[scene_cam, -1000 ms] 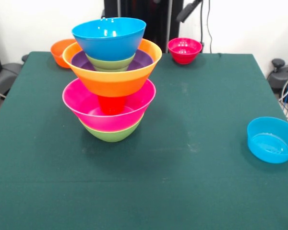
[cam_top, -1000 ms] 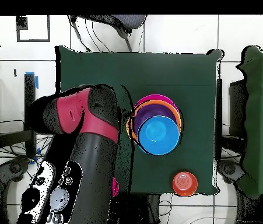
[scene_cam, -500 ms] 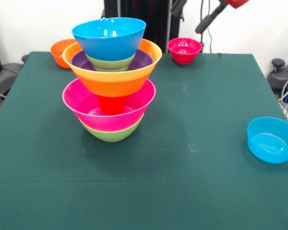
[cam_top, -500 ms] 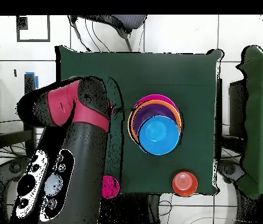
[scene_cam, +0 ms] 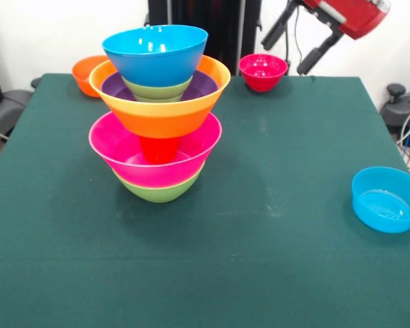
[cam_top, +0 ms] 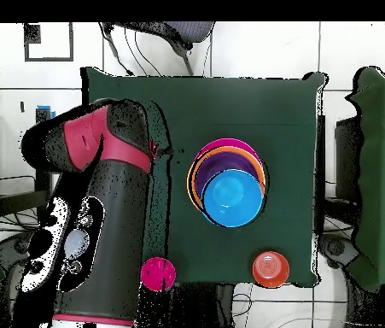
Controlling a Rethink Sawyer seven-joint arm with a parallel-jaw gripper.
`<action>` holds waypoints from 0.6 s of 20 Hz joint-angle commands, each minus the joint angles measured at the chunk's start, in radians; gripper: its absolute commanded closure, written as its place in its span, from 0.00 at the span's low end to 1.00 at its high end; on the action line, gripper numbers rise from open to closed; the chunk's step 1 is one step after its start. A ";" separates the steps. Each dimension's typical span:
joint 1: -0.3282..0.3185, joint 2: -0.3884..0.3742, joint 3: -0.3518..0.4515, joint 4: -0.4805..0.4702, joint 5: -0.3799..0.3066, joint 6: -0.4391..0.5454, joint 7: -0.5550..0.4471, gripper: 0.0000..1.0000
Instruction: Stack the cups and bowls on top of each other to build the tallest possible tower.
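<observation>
The tower (scene_cam: 158, 113) stands left of centre: a green bowl (scene_cam: 157, 190) lowest, then a pink bowl (scene_cam: 123, 147) with the orange-red cup (scene_cam: 157, 147) in it. On the cup sits a large orange bowl (scene_cam: 160, 113) holding a purple bowl (scene_cam: 206, 83), a small green bowl (scene_cam: 157, 89) and a blue bowl (scene_cam: 155, 53) on top. From above, the tower (cam_top: 227, 184) shows its blue top. My gripper (scene_cam: 283, 58) hangs open and empty at the top right, above and beside a small red bowl (scene_cam: 262, 71).
A small orange bowl (scene_cam: 87, 72) sits at the back left and a loose blue bowl (scene_cam: 386, 199) at the right edge. In the overhead view my arm (cam_top: 102, 222) covers the table's left side. The red bowl (cam_top: 158, 273) and the orange bowl (cam_top: 270, 269) lie near the bottom edge.
My arm has swung sideways, bringing the gripper's red body and both fingers into the front view at the top right. In the overhead view it uncovered the red bowl. The tower has not moved.
</observation>
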 commanded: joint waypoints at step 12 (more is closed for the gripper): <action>0.010 0.127 0.137 -0.192 0.046 0.198 -0.037 0.00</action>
